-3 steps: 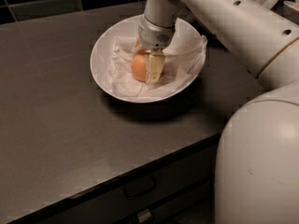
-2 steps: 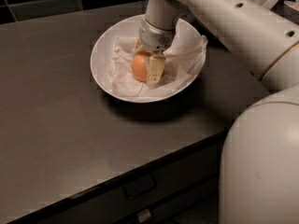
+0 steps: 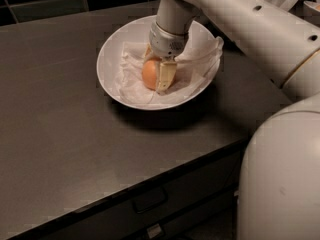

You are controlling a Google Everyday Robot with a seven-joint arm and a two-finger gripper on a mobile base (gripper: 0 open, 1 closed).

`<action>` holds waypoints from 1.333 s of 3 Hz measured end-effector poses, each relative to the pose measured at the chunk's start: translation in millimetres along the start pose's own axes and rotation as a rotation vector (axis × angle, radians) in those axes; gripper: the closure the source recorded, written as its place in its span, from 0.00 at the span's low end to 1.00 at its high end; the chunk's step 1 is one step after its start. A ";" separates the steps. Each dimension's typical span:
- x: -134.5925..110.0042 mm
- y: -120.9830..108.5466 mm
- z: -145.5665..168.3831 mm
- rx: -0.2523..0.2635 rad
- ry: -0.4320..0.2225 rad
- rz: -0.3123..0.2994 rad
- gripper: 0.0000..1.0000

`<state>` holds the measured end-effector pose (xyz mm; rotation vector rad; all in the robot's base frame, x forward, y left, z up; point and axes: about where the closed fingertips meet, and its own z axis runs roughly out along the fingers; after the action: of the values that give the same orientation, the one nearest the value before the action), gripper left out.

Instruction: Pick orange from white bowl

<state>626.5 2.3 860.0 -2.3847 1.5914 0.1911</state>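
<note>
Not yet holding: claw [image 3: 156, 70] still closing on orange [image 3: 149, 75] in white bowl [image 3: 107, 66], far edge of desk [image 3: 60, 134]; no lift yet.

Change on record is slight. The robot's white body [image 3: 280, 184], standing at 4 o'clock from the white bowl [image 3: 112, 44], now sits a little farther toward 3 o'clock than a second ago. This uncovers a thin strip more of the cabinet front [image 3: 165, 204]. The gripper [image 3: 157, 76], low in the bowl just toward 6 o'clock of its centre, shows no displacement. It is still closing on the orange [image 3: 149, 74].
</note>
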 end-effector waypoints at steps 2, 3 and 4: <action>-0.1 0.0 -0.1 0.000 0.000 0.000 0.95; -10.5 -5.1 -22.7 0.064 -0.007 -0.029 1.00; -25.3 -8.8 -51.3 0.144 -0.007 -0.075 1.00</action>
<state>622.7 12.9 916.8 -2.3254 1.4580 0.0675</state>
